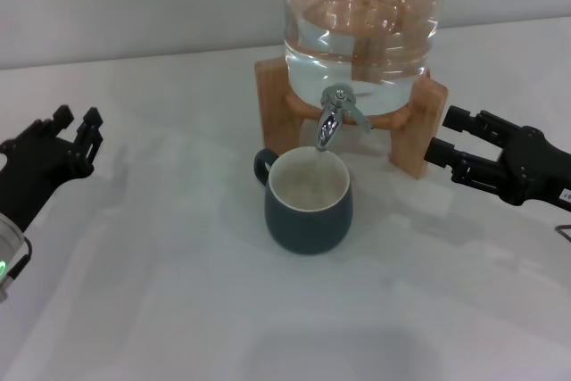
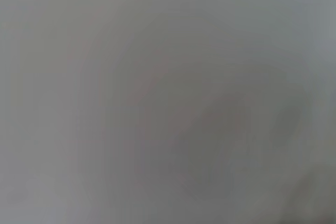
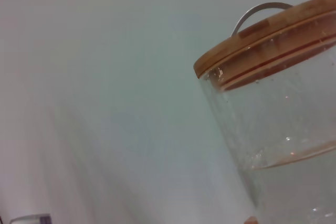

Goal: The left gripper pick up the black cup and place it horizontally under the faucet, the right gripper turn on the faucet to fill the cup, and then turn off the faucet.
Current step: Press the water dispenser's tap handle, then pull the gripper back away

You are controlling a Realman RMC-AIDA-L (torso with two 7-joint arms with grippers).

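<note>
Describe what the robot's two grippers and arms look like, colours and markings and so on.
The left gripper is a black claw of two jointed fingers on a black hand body; behind it sits a white-and-silver cylindrical arm segment with a small green light. The right gripper is the same make: blocky black jointed fingers on a black body, with a small white label near the wrist. Its arm is out of view.

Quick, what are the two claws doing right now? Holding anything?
Left gripper: open, holding nothing, off to the left of the black cup.
Right gripper: open, holding nothing, to the right of the faucet, not touching it.
</note>
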